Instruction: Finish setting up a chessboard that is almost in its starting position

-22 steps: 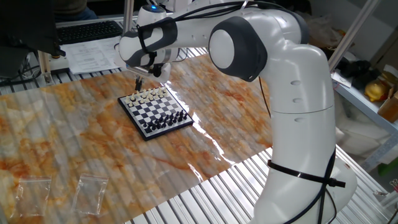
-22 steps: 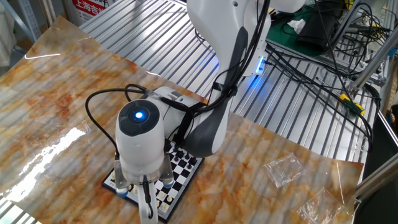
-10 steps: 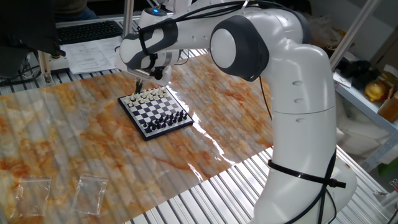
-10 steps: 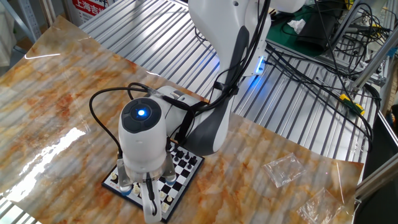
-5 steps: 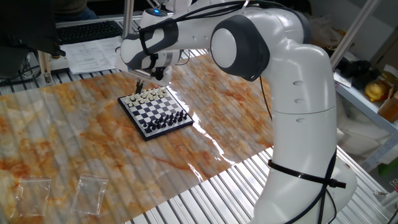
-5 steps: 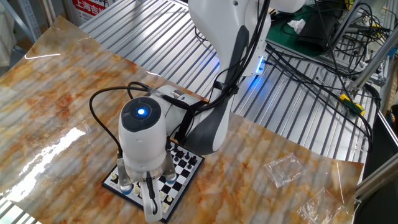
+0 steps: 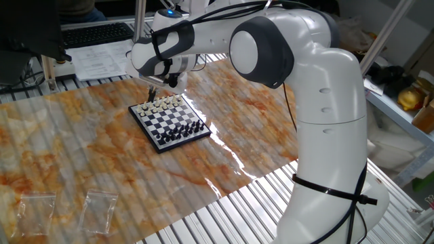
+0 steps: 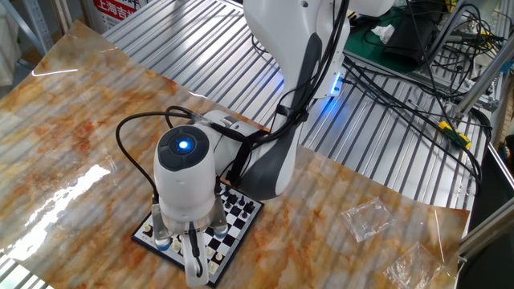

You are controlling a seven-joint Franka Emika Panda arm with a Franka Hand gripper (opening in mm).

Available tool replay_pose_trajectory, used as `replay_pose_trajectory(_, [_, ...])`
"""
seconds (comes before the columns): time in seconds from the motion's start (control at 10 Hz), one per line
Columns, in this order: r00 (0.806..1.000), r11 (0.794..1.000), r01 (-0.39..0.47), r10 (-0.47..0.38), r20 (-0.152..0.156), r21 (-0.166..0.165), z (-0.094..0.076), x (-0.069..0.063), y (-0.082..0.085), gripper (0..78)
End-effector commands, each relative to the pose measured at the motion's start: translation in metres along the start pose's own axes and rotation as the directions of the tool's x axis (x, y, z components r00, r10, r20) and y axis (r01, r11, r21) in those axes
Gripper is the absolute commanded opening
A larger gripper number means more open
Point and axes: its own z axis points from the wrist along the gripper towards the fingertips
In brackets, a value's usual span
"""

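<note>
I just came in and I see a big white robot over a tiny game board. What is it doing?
The robot arm is tidying up a little chessboard on the marbled table. Its gripper hangs just above the edge of the board where the cream pieces stand; the black pieces are lined up on the opposite side. The pictures are too small to tell if the gripper is holding a piece. Two clear plastic bags lie apart from the board.

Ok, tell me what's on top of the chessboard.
The chessboard carries cream pieces along its far edge and black pieces along the near edge. The pincer hovers by the cream corner; I can't tell if it is holding a piece.
</note>
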Motion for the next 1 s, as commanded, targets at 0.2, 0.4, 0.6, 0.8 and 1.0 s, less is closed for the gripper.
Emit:
replay_pose_trajectory(0.2, [1.0,1.0,-0.004,0.004,0.002,0.0,-0.0008,-0.0004,0.0002,77.5])
replay_pose_trajectory(0.4, [1.0,1.0,-0.004,0.004,0.002,0.0,-0.0008,-0.0004,0.0002,77.5])
replay_pose_trajectory(0.6, [1.0,1.0,-0.004,0.004,0.002,0.0,-0.0008,-0.0004,0.0002,77.5])
replay_pose_trajectory(0.8, [1.0,1.0,-0.004,0.004,0.002,0.0,-0.0008,-0.0004,0.0002,77.5])
replay_pose_trajectory(1.0, [1.0,1.0,-0.004,0.004,0.002,0.0,-0.0008,-0.0004,0.0002,77.5])
